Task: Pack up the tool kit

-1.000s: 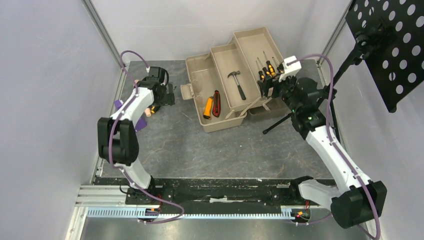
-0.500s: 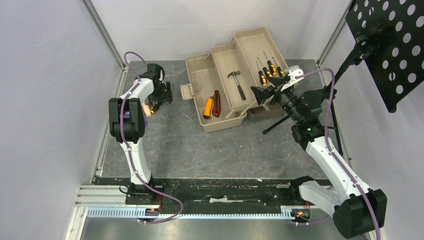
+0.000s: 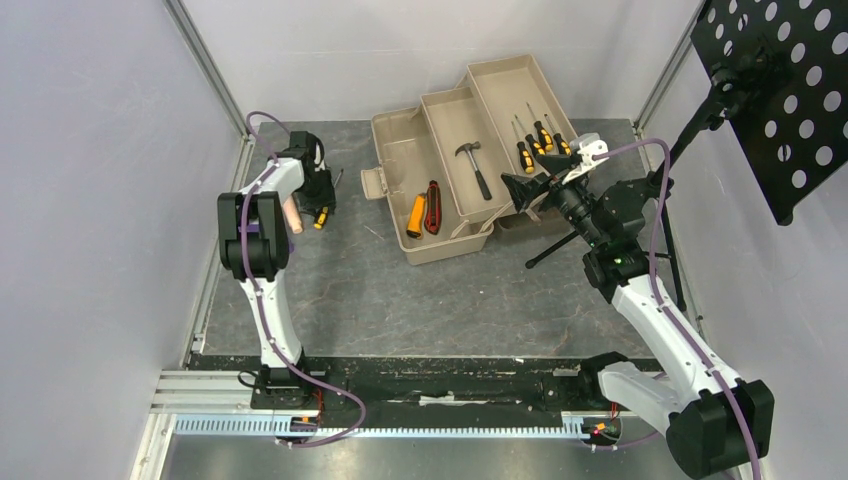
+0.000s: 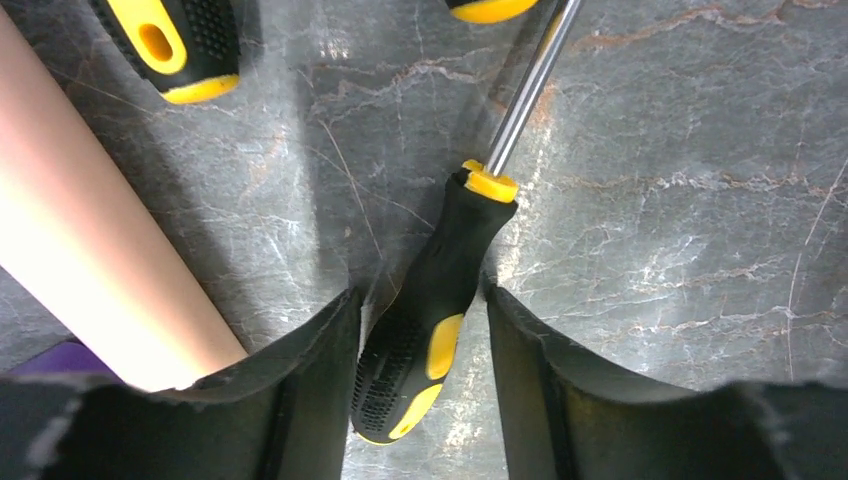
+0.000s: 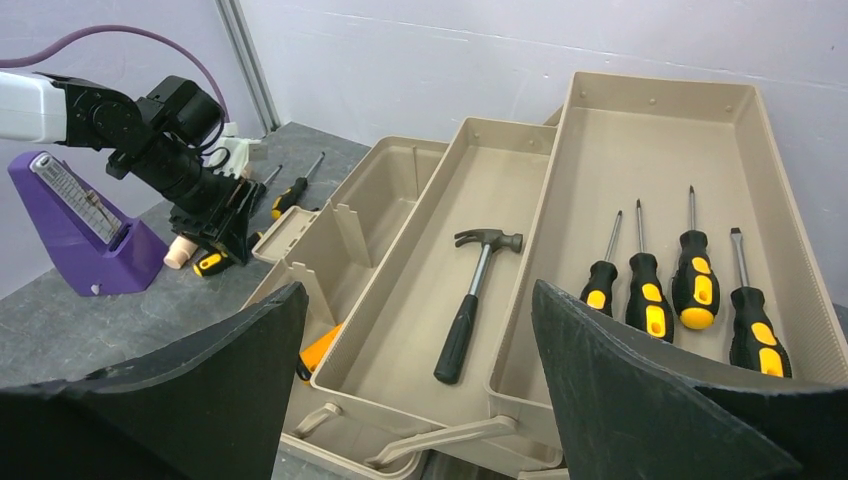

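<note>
The tan toolbox [image 3: 398, 150] lies open with its trays fanned out. A hammer [image 3: 473, 168] lies in the middle tray, several screwdrivers [image 3: 535, 135] in the top tray, and a red-black utility knife [image 3: 433, 205] in the base. At the far left my left gripper [image 3: 320, 205] is down on the table. Its jaws [image 4: 420, 300] are closing around a black-and-yellow screwdriver handle [image 4: 440, 300], which lies slanted on the table. My right gripper [image 3: 528, 190] hovers open and empty over the box's near right edge, with the hammer [image 5: 475, 300] visible between its fingers.
A beige rod [image 4: 90, 260] lies just left of the left fingers, with a purple block [image 5: 75, 225] beyond it. Two more screwdriver handles [image 4: 170, 45] lie ahead of the left gripper. An orange tool [image 3: 416, 215] sits beside the knife. A black stand [image 3: 550, 250] and perforated board [image 3: 780, 90] are at the right.
The left jaws have narrowed from wide open around the screwdriver handle, after the arm shifted slightly. The right gripper shifted a little a second ago and has since held still.
</note>
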Controlling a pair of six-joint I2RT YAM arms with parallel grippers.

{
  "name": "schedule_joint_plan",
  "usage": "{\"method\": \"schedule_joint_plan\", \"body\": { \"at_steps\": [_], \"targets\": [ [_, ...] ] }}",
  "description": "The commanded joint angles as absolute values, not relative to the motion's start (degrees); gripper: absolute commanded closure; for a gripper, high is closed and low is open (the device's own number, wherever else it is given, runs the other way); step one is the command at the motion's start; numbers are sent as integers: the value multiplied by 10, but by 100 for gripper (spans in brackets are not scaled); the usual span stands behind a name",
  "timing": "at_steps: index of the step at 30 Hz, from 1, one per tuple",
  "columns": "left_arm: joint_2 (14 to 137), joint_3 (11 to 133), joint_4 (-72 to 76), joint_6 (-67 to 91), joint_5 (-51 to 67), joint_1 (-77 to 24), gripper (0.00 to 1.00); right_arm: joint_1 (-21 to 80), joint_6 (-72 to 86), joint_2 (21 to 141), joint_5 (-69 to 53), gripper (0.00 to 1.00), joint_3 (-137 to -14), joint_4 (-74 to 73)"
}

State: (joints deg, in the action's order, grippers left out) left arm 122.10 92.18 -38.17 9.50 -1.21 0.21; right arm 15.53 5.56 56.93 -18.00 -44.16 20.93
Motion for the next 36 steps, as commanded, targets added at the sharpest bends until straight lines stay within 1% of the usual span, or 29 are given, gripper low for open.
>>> {"method": "schedule_joint_plan", "body": {
  "at_steps": [1,4,7,11,15,19,22,28,31,36],
  "targets": [
    [1192,891,-398,115,43,-2,49,156,63,557,-180,15,-439,236],
    [1153,856,-398,128,63,-9,61,156,69,557,-183,15,-435,241],
    [1113,820,-403,136,69,-19,69,156,72,552,-185,15,-431,244],
    [1059,773,-407,151,87,-33,75,156,71,544,-183,15,-425,243],
    [994,730,-421,172,99,-41,84,156,75,540,-189,15,-425,241],
    [895,648,-376,207,148,-42,96,159,99,541,-195,15,-424,249],
    [797,578,-327,235,197,-45,98,162,135,548,-210,15,-425,265],
    [634,486,-249,304,239,-58,98,176,235,595,-264,18,-427,318],
    [556,443,-193,364,266,-67,98,203,253,611,-258,19,-426,335],
    [462,396,-126,423,268,-89,98,270,266,643,-231,21,-440,340]
  ]
}}
